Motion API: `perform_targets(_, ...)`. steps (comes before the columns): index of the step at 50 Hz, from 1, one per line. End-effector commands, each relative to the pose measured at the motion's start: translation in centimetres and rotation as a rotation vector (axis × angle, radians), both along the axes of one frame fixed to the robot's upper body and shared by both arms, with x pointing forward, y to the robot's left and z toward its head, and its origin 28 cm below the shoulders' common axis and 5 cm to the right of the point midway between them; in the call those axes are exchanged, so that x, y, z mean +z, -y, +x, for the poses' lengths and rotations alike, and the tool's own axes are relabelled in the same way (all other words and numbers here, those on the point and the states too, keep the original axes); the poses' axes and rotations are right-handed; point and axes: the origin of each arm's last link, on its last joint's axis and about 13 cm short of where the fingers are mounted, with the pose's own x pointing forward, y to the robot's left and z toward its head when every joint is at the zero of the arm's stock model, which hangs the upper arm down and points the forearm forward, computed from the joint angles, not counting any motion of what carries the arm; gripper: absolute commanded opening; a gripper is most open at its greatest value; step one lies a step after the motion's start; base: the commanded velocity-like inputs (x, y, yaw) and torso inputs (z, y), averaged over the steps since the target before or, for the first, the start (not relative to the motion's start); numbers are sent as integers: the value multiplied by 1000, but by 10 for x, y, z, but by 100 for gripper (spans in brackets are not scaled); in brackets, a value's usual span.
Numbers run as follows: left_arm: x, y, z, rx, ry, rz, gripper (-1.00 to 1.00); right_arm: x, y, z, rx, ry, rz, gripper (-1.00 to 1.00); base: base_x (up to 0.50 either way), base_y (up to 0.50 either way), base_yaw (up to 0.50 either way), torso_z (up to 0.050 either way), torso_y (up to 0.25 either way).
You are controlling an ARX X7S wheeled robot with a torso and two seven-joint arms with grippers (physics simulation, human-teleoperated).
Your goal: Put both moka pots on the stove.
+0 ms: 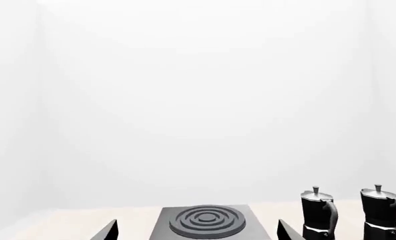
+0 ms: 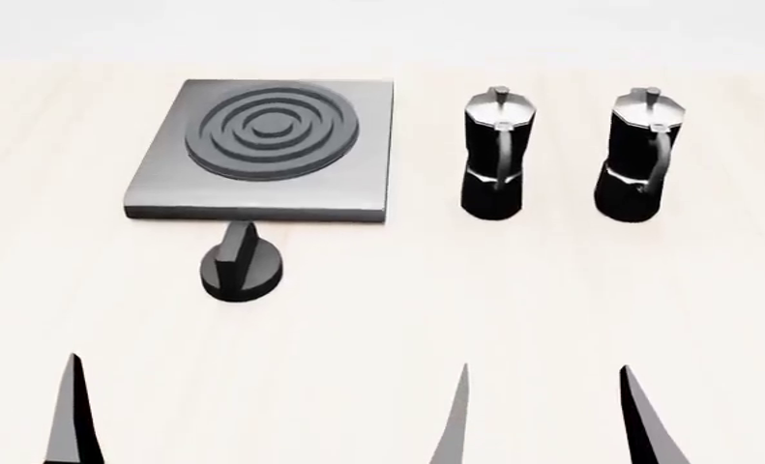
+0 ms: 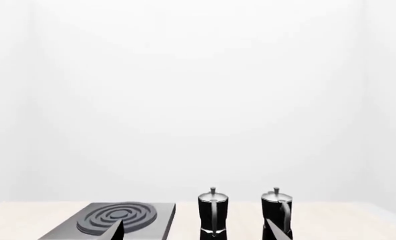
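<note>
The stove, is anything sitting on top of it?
No. The stove shows only its own raised dark rings. Both moka pots stand beside it on the table.

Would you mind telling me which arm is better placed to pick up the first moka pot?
The right. In the head view, both pots stand right of the stove, directly beyond the right gripper. The left gripper sits far on the other side. Both grippers look open and empty.
</note>
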Motion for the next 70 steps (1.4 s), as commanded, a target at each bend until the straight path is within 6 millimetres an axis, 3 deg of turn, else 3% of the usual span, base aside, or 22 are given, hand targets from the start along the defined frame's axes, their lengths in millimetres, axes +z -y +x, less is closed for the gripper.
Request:
perform_targets(1, 0, 1, 0, -2, 1, 0, 100, 0, 0, 0, 3, 0, 2, 100, 238, 0, 0, 0, 0)
perform_targets(70, -2, 2, 0, -6, -3, 1, 100, -5, 0, 3, -3, -12, 2, 100, 245, 0, 0, 0, 0)
